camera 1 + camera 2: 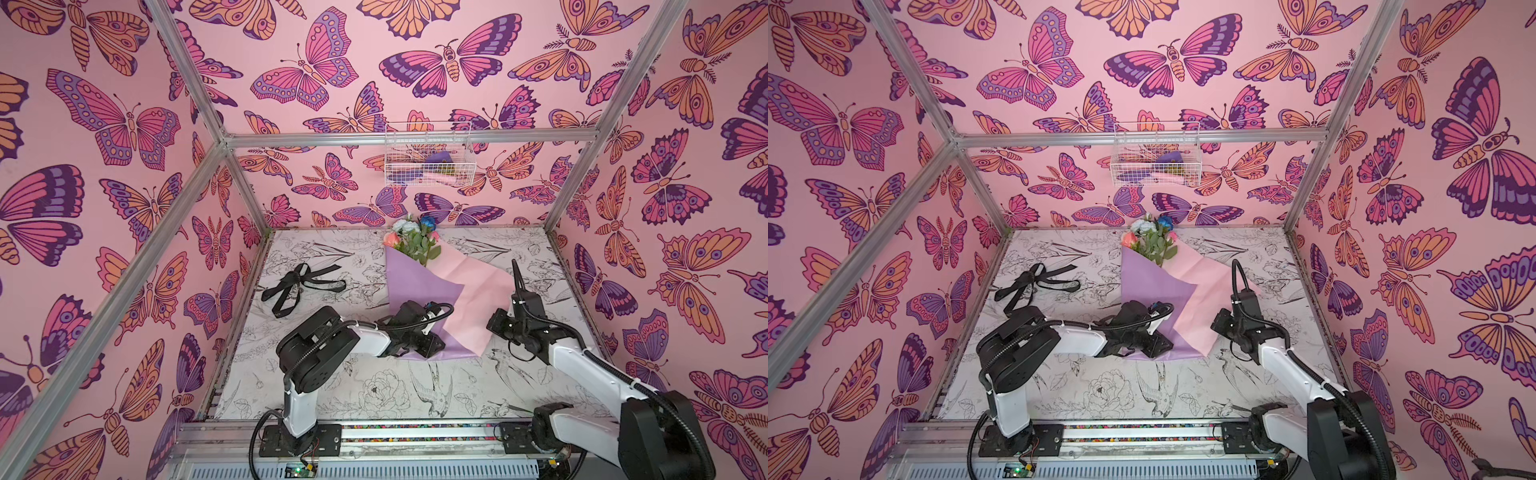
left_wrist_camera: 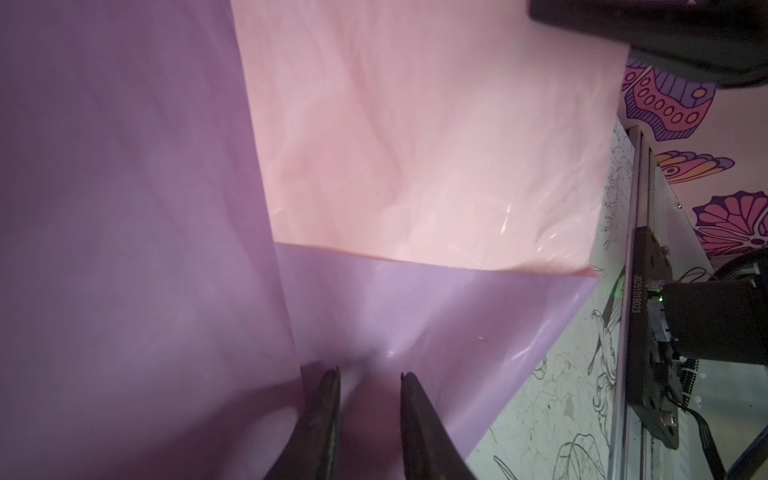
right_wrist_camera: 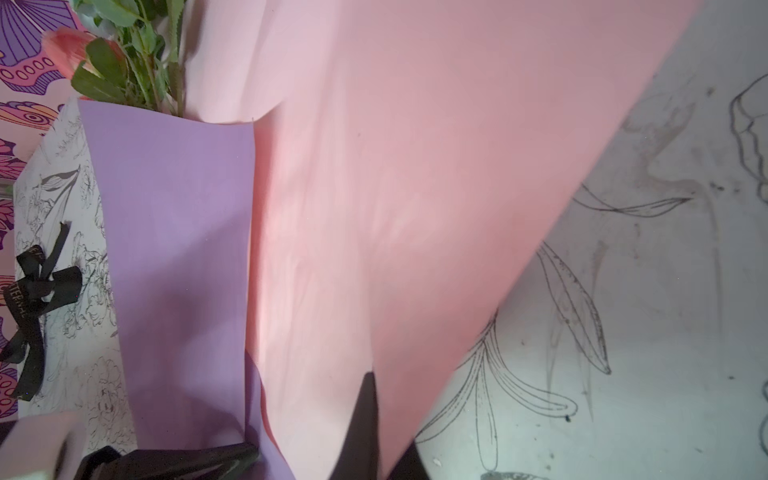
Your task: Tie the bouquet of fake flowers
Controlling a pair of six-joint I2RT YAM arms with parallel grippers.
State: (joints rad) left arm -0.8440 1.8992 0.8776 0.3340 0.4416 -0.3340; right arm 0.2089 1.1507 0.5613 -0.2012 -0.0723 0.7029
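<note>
Right wrist view: we see the bouquet poking from lilac paper beside pink paper, whose edge the right gripper pinches, clenched. In both top views the bouquet lies midway on the table, blooms by its back edge. The left gripper straddles a lilac ridge, jaws apart; whether it grips we cannot tell. A ribbon lies near the left edge.

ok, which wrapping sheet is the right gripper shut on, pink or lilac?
The pink sheet: the right gripper pinches its edge. The lilac sheet lies between the left gripper's jaws instead.
</note>
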